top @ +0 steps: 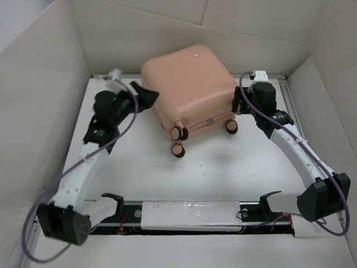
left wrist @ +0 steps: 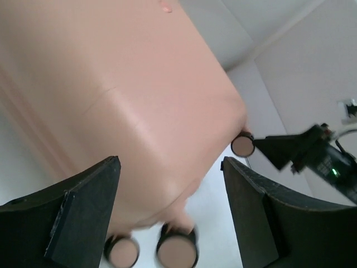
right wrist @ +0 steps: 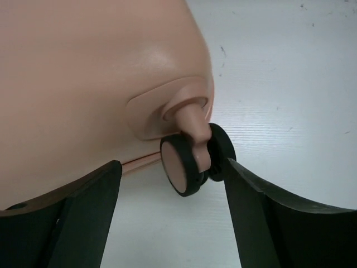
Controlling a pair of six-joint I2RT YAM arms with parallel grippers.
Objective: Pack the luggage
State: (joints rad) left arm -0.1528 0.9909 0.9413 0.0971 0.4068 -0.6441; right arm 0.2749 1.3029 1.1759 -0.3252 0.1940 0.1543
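Observation:
The peach-pink luggage (top: 189,84) lies shut on the white table with its caster wheels (top: 178,133) facing the near side. My left gripper (top: 148,96) is at its left end. In the left wrist view the jaws (left wrist: 170,167) stand open around a rounded corner of the shell (left wrist: 111,84), just above two wheels (left wrist: 177,251). My right gripper (top: 237,103) is at the luggage's right end. It is open (right wrist: 172,164) around a caster wheel (right wrist: 181,164), whose black rim touches the right finger (right wrist: 251,195). The shell (right wrist: 83,84) fills the view's left.
Tall cardboard walls (top: 39,100) close in the table on the left, back and right. A small white camera mount sits on my right gripper. A mounting rail (top: 189,215) with both arm bases runs along the near edge. The right arm's finger (left wrist: 290,148) shows beyond the luggage.

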